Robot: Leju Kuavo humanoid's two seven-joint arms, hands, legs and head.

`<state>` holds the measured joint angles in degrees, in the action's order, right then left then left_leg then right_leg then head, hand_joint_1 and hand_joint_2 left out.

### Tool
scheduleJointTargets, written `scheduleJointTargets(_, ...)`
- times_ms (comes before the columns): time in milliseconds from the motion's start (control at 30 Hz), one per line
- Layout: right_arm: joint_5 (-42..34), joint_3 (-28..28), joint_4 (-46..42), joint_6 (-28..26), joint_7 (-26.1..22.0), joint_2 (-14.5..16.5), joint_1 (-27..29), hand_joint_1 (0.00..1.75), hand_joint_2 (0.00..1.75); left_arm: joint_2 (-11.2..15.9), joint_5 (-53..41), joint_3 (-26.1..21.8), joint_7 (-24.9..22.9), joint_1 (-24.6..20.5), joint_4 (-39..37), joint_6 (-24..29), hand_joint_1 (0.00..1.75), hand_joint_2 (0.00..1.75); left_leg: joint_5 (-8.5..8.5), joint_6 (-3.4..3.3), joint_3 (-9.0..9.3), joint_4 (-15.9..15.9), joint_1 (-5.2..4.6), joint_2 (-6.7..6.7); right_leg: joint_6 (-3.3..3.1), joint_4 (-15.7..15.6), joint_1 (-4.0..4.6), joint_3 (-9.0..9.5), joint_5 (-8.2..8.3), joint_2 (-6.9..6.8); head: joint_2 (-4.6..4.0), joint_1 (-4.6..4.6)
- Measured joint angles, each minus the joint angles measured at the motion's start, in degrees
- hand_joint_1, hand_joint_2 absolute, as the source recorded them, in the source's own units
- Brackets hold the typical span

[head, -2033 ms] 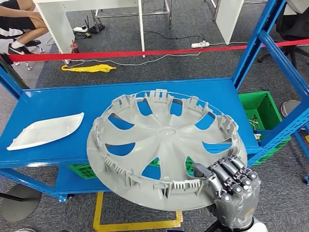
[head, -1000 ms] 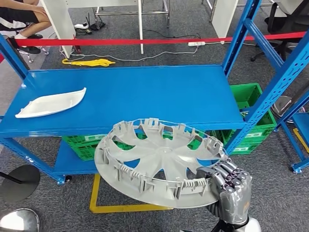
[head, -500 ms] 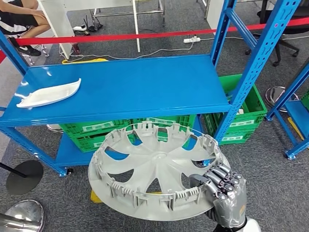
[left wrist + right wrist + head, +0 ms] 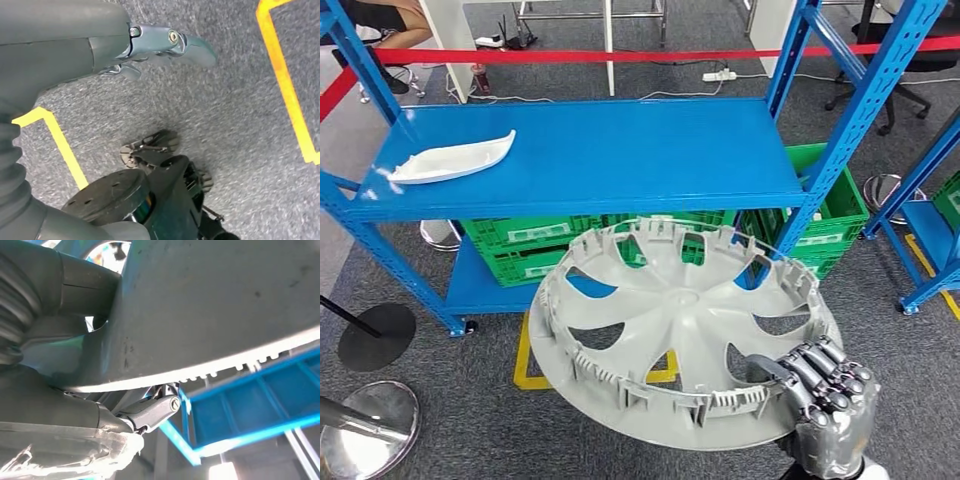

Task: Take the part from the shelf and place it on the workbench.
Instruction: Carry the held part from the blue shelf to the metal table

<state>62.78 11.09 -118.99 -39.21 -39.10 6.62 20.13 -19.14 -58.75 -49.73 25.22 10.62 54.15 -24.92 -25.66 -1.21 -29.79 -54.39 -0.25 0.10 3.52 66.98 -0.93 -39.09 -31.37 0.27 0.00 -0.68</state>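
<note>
The part is a large grey wheel cover (image 4: 682, 320), inner side up and slightly tilted. It hangs in front of the blue shelf (image 4: 622, 150), over the carpet. My right hand (image 4: 826, 405) grips its near right rim, with fingers (image 4: 822, 365) curled over the edge. In the right wrist view the cover's underside (image 4: 226, 305) lies across my right hand (image 4: 75, 405). My left hand (image 4: 94, 45) hangs over the floor, fingers stretched out, holding nothing.
A white curved trim piece (image 4: 452, 160) lies at the shelf's left end. Green crates (image 4: 524, 250) stand under the shelf, another (image 4: 833, 215) at its right. Blue uprights (image 4: 848, 120) rise on the right. Red tape (image 4: 622, 55) runs behind. Round stand bases (image 4: 376, 335) sit on the floor at left.
The wheel cover has come off the shelf top and now hangs in front of it in my right hand. The whole view has shifted back from the shelf.
</note>
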Motion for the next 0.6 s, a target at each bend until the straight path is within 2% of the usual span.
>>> scheduleJointTargets(33, 0.19, -0.52, -0.78, 0.00, 0.00, 0.74, -0.08, 1.75, 1.75, 0.02, -0.30, -0.01, 0.19, -0.06, -0.11, -0.01, 0.00, 1.75, 0.66, -0.12, -0.80, -0.04, -0.13, 0.02, 0.04, 3.76, 0.08, -0.56, -2.10, 0.01, 0.00, 0.04)
scheduleJointTargets(67, 0.26, -1.01, -1.47, 0.00, 0.00, 1.38, -0.15, 1.75, 1.75, 0.04, -0.55, -0.03, 0.36, -0.09, -0.24, -0.04, 0.00, 1.75, 1.31, -0.17, -1.61, -0.09, -0.27, 0.03, 0.01, 6.33, 0.17, -0.54, -2.76, 0.01, 0.00, 0.08)
scheduleJointTargets(100, 0.30, -1.48, -2.08, 0.00, 0.00, 1.94, -0.18, 1.75, 1.75, 0.08, -0.74, -0.08, 0.47, -0.11, -0.36, -0.10, 0.00, 1.75, 1.92, -0.18, -2.42, -0.16, -0.40, 0.04, -0.09, 7.14, 0.27, 0.29, -2.14, 0.01, 0.00, 0.07)
scheduleJointTargets(133, 0.37, -1.97, -2.66, 0.00, 0.00, 2.44, -0.20, 1.75, 1.75, 0.11, -0.98, -0.15, 0.58, -0.11, -0.46, -0.19, 0.00, 1.75, 2.50, -0.14, -3.22, -0.26, -0.49, 0.04, -0.26, 5.90, 0.40, 2.11, -0.61, 0.00, 0.00, 0.07)
scheduleJointTargets(167, 0.44, -2.40, -3.22, 0.00, 0.00, 2.88, -0.22, 1.75, 1.75, 0.15, -1.18, -0.24, 0.70, -0.11, -0.56, -0.30, 0.00, 1.75, 3.06, -0.05, -4.00, -0.43, -0.56, 0.01, -0.47, 2.84, 0.54, 4.87, 0.95, 0.00, 0.00, 0.06)
scheduleJointTargets(200, 0.52, -2.77, -3.75, 0.00, 0.00, 3.27, -0.27, 1.75, 1.75, 0.17, -1.37, -0.33, 0.86, -0.08, -0.63, -0.42, 0.00, 1.75, 3.58, 0.11, -4.73, -0.64, -0.67, -0.03, -0.68, -1.61, 0.70, 8.29, 1.49, -0.02, 0.00, 0.08)
scheduleJointTargets(233, 0.56, -3.09, -4.28, 0.00, 0.00, 3.62, -0.33, 1.75, 1.75, 0.20, -1.61, -0.41, 1.08, -0.03, -0.67, -0.56, 0.00, 1.75, 4.09, 0.30, -5.31, -0.89, -0.76, -0.06, -0.91, -6.07, 0.83, 11.43, 1.34, -0.02, 0.00, 0.05)
scheduleJointTargets(267, 0.59, -3.38, -4.75, 0.00, 0.00, 3.92, -0.38, 1.75, 1.75, 0.23, -1.80, -0.49, 1.32, 0.03, -0.69, -0.74, 0.00, 1.75, 4.63, 0.52, -5.67, -1.05, -0.83, -0.09, -1.10, -9.33, 0.95, 13.41, 0.80, 0.00, 0.00, 0.04)
scheduleJointTargets(300, 0.61, -3.69, -5.21, 0.00, 0.00, 4.20, -0.42, 1.75, 1.75, 0.28, -2.05, -0.58, 1.54, 0.10, -0.69, -0.94, 0.00, 1.75, 5.15, 0.76, -5.92, -1.13, -0.85, -0.08, -1.29, -11.15, 1.08, 14.26, 0.19, 0.03, 0.00, 0.08)
scheduleJointTargets(367, 0.65, -4.32, -5.96, 0.00, 0.00, 4.68, -0.44, 1.75, 1.75, 0.43, -2.49, -0.79, 1.86, 0.34, -0.69, -1.34, 0.00, 1.75, 5.91, 1.32, -6.27, -1.10, -0.72, -0.11, -1.94, -11.38, 1.10, 13.34, 0.78, 0.03, 0.00, 0.14)
scheduleJointTargets(400, 0.64, -4.58, -6.23, 0.00, 0.00, 4.86, -0.44, 1.75, 1.75, 0.50, -2.70, -0.89, 1.99, 0.50, -0.69, -1.52, 0.00, 1.75, 5.13, 1.70, -6.63, -1.53, -0.65, -0.14, -2.42, -11.37, 1.03, 12.81, 1.29, -0.02, 0.00, 0.10)
scheduleJointTargets(433, 0.55, -4.79, -6.45, 0.00, 0.00, 4.98, -0.39, 1.75, 1.75, 0.56, -2.90, -0.97, 2.15, 0.70, -0.69, -1.73, 0.00, 1.75, 3.26, 2.09, -7.13, -2.80, -0.56, -0.17, -2.90, -11.44, 0.90, 12.23, 1.91, -0.09, 0.00, -0.01)
scheduleJointTargets(467, 0.41, -4.98, -6.66, 0.00, 0.00, 5.05, -0.29, 1.75, 1.75, 0.62, -3.17, -1.05, 2.31, 0.85, -0.69, -1.96, 0.00, 1.75, 0.34, 2.49, -7.89, -5.34, -0.39, -0.19, -3.24, -11.47, 0.78, 11.70, 2.59, -0.16, 0.00, -0.09)
scheduleJointTargets(500, 0.24, -5.19, -6.86, 0.00, 0.00, 5.08, -0.16, 1.75, 1.75, 0.66, -3.49, -1.11, 2.46, 0.96, -0.69, -2.22, 0.00, 1.75, -2.93, 2.83, -8.77, -8.88, -0.22, -0.19, -3.41, -11.43, 0.77, 11.08, 3.23, -0.18, 0.00, -0.19)
scheduleJointTargets(533, 0.05, -5.43, -7.01, 0.00, 0.00, 5.07, -0.04, 1.75, 1.75, 0.73, -3.83, -1.16, 2.63, 1.03, -0.69, -2.48, 0.00, 1.75, -5.46, 3.12, -9.57, -12.85, 0.01, -0.18, -3.43, -11.36, 0.75, 10.41, 3.88, -0.20, 0.00, -0.21)
scheduleJointTargets(567, -0.10, -5.67, -7.11, 0.00, 0.00, 5.07, 0.04, 1.75, 1.75, 0.81, -4.15, -1.20, 2.80, 1.07, -0.69, -2.73, 0.00, 1.75, -6.70, 3.37, -10.00, -16.14, 0.22, -0.18, -3.36, -11.23, 0.73, 9.70, 4.51, -0.23, 0.00, -0.21)
scheduleJointTargets(600, -0.21, -5.89, -7.19, 0.00, 0.00, 5.07, 0.12, 1.75, 1.75, 0.91, -4.44, -1.24, 2.99, 1.14, -0.67, -2.96, 0.00, 1.75, -6.53, 3.57, -9.71, -17.84, 0.42, -0.17, -3.24, -11.07, 0.68, 8.85, 5.06, -0.26, 0.00, -0.20)
